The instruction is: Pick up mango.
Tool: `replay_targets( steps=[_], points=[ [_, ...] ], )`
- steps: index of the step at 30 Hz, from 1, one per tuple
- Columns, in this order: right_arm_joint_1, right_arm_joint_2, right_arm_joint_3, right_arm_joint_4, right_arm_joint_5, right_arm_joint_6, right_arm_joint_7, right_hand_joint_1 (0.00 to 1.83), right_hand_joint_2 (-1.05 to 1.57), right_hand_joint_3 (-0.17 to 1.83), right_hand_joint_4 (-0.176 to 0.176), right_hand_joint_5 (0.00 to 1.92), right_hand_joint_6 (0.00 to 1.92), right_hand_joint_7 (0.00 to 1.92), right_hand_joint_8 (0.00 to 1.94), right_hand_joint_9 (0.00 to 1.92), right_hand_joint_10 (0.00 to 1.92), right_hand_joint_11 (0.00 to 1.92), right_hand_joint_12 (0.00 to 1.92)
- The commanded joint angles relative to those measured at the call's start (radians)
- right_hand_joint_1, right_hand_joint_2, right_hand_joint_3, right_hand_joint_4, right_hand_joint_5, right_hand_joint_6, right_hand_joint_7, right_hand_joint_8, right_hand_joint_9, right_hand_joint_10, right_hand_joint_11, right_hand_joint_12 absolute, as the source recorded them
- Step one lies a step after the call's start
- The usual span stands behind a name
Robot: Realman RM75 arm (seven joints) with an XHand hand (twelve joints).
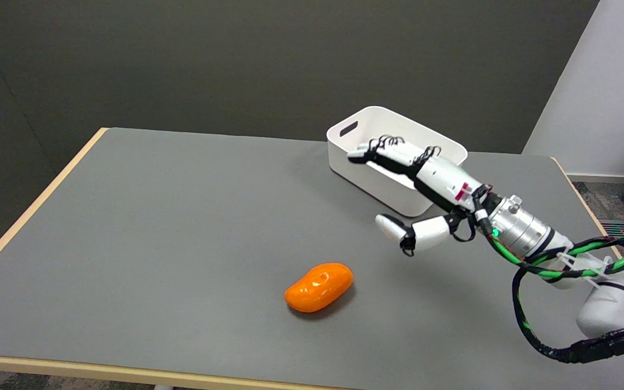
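A grey table edged in pale wood was seen, with a white bin set upright on its far right part before a dark wall.

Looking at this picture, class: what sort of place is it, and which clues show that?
Probably a robotics lab or test room. A bare grey table holds only a toy-like orange mango and a white bin, while a cabled robot's right hand hovers open above, against plain walls.
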Motion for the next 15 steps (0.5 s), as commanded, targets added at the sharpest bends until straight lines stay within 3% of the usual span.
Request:
replay_targets(
  steps=[1, 15],
  points=[
    [0.124, 0.054, -0.295, 0.056, -0.003, 0.05, 0.006, 0.59, 0.64, 1.06, 0.125, 0.19, 0.49, 0.24, 0.37, 0.22, 0.6, 0.15, 1.09],
    [0.125, 0.009, -0.339, 0.105, -0.003, 0.049, -0.001, 0.73, 0.66, 1.01, 0.115, 0.26, 0.53, 0.33, 0.4, 0.28, 0.66, 0.16, 1.2]
  ],
)
